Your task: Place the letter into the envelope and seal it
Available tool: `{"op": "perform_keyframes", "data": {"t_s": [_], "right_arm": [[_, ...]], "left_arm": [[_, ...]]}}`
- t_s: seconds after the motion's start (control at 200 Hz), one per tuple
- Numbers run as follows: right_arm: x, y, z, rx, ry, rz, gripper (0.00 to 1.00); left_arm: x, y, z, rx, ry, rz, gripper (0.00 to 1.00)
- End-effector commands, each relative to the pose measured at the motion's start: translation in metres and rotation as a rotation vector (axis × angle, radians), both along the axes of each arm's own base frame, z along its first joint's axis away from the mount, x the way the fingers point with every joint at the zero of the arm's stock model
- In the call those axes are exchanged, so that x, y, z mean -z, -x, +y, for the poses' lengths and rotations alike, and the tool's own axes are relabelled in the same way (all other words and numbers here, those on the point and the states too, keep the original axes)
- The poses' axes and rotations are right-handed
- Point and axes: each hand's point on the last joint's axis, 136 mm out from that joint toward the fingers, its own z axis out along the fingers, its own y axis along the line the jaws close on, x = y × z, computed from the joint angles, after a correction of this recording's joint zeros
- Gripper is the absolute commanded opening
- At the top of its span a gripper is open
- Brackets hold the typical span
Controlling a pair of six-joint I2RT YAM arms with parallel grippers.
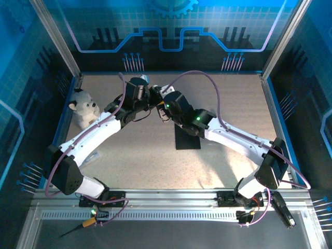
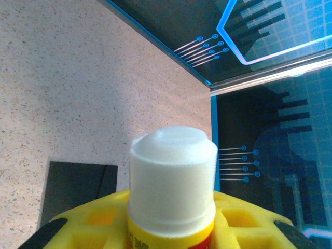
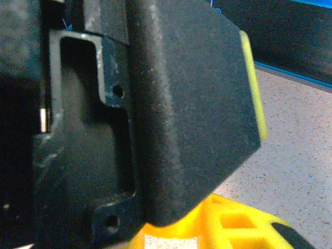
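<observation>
Both arms reach from the near edge of the speckled bench (image 1: 233, 98) toward its middle. The envelope (image 1: 188, 141) lies flat and black near the centre of the bench, its far end passing under the right forearm. In the left wrist view it sits on the bench beyond the fingers, at lower left.

Just beyond the envelope the two hands meet. The left hand (image 1: 154, 97) pinches a glue stick (image 2: 173, 171) between its yellow fingers (image 2: 88, 228). The stick has a yellow body and a white cap, which is on and points away from the wrist. The right hand (image 1: 162, 107) sits right up against the left one. Its camera looks at a dark matte part (image 3: 171, 104) very close to the lens, with one yellow finger (image 3: 233, 228) below, so I cannot tell how its jaws stand.

A white and grey plush dog (image 1: 84, 108) sits at the left edge of the bench, well apart from the envelope. Beyond the hands the bench runs to the blue-patterned back wall (image 1: 166, 31).
</observation>
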Motion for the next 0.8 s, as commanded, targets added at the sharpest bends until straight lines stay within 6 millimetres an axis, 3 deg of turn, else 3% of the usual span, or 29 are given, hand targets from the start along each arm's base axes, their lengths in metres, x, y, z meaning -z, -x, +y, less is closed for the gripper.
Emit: {"op": "perform_keyframes", "data": {"t_s": [0.0, 0.155, 0.405, 0.615, 0.73, 0.795], "right_arm": [[-0.052, 0.021, 0.035, -0.191, -0.267, -0.007, 0.40], [-0.066, 0.033, -0.004, -0.222, -0.387, 0.157, 0.60], [-0.078, 0.049, -0.094, -0.172, -0.527, 0.301, 0.66], [-0.060, 0.039, -0.171, -0.017, -0.462, 0.309, 0.73], [-0.046, 0.032, -0.191, 0.010, -0.453, 0.345, 0.76], [-0.025, 0.027, -0.202, 0.064, -0.387, 0.400, 0.75]], "left_arm": [[-0.026, 0.031, -0.055, 0.222, 0.133, -0.007, 0.00], [-0.026, 0.028, -0.044, 0.233, 0.139, -0.018, 0.00], [-0.033, 0.018, -0.024, 0.279, 0.149, -0.085, 0.00], [-0.054, 0.036, -0.031, 0.565, 0.012, -0.323, 0.00], [-0.057, 0.052, -0.033, 0.681, -0.071, -0.456, 0.00], [-0.052, 0.059, -0.032, 0.718, -0.118, -0.509, 0.00]]}}
